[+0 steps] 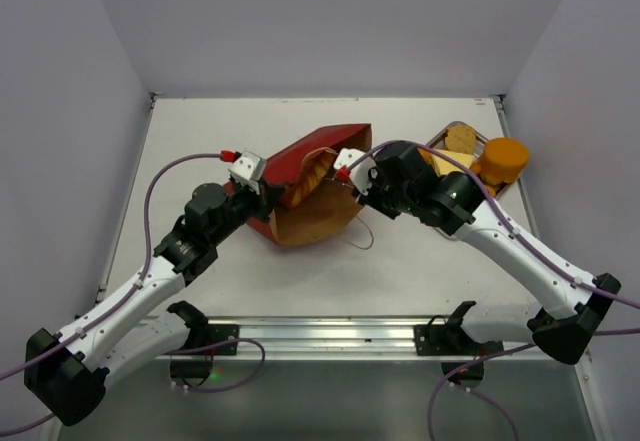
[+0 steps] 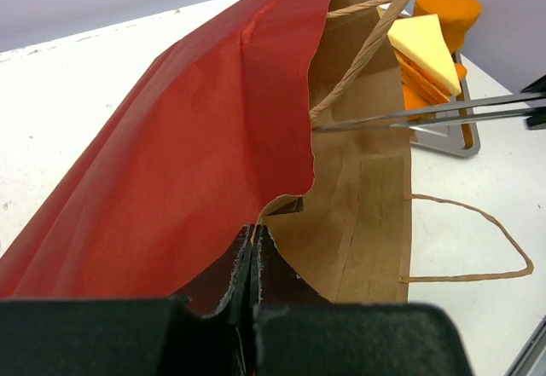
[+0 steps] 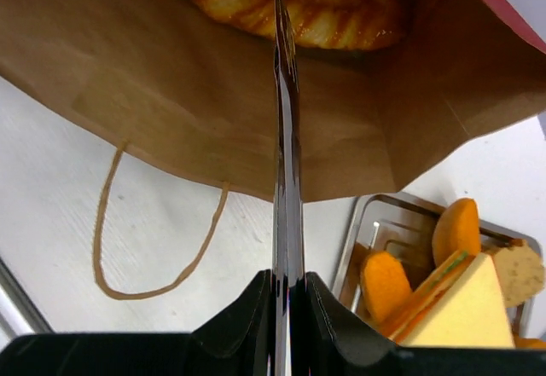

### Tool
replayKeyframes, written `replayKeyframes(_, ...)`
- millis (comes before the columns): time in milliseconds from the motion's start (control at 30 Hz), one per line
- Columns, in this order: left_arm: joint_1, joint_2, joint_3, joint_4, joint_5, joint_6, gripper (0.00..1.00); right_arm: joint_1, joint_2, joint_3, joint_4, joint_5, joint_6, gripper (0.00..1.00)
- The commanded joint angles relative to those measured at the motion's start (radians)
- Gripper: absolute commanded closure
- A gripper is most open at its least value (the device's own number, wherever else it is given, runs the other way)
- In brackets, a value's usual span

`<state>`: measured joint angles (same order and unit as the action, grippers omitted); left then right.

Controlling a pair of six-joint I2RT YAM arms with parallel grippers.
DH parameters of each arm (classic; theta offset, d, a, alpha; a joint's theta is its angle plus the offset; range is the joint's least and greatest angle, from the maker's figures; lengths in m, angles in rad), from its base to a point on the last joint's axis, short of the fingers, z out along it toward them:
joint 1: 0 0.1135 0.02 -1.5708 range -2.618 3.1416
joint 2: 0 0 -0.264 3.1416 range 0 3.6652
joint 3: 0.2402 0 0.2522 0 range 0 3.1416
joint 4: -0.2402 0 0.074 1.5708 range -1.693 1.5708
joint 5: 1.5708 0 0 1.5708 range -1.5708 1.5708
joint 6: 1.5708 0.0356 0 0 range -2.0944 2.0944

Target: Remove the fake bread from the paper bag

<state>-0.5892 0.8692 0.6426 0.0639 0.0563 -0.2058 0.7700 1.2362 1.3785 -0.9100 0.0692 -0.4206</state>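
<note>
Two claws meet the paper bag (image 1: 305,219) lying mid-table: the left claw (image 2: 254,238) pinches its edge tight; the right claw (image 3: 281,18), fingers slightly apart, pokes inside toward the bread (image 3: 341,14), partly hidden by paper.

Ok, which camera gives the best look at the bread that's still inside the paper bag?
The right wrist view: it looks into the paper bag, where the glazed bread lies against the brown lining. The top external view shows a good part of it, but small, in the bag's mouth; in the left wrist view the bag hides it.
</note>
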Motion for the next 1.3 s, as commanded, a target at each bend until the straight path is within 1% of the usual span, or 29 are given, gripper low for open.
replayKeyframes(0,0.006,-0.006,-0.004,0.053,0.063,0.032,1.00,0.078,0.028,-0.055,0.000,0.143,-0.424,0.79)
replayKeyframes(67,0.006,-0.012,-0.004,0.047,0.073,0.036,1.00,0.119,0.046,-0.087,0.025,0.194,-0.484,0.79)
replayKeyframes(133,0.006,-0.016,-0.009,0.040,0.089,0.040,1.00,0.141,0.060,-0.105,0.063,0.269,-0.536,0.78)
replayKeyframes(233,0.006,-0.016,-0.018,0.033,0.122,0.051,1.00,0.173,0.085,-0.134,0.106,0.339,-0.598,0.78)
replayKeyframes(500,0.006,0.007,-0.055,0.040,0.197,0.059,1.00,0.268,0.135,-0.252,0.236,0.478,-0.708,0.73)
replayKeyframes(533,0.006,0.008,-0.057,0.045,0.204,0.056,1.00,0.278,0.144,-0.266,0.247,0.488,-0.725,0.71)
replayKeyframes(700,0.006,0.014,-0.054,0.059,0.206,0.034,1.00,0.302,0.158,-0.300,0.299,0.523,-0.747,0.68)
replayKeyframes(900,0.006,0.013,-0.021,0.056,0.169,-0.023,1.00,0.319,0.144,-0.332,0.359,0.538,-0.747,0.67)
replayKeyframes(1100,0.006,0.014,0.023,0.039,0.145,-0.089,1.00,0.322,0.160,-0.357,0.410,0.546,-0.764,0.66)
replayKeyframes(1267,0.008,0.004,0.042,0.030,0.134,-0.115,1.00,0.321,0.181,-0.364,0.444,0.549,-0.767,0.64)
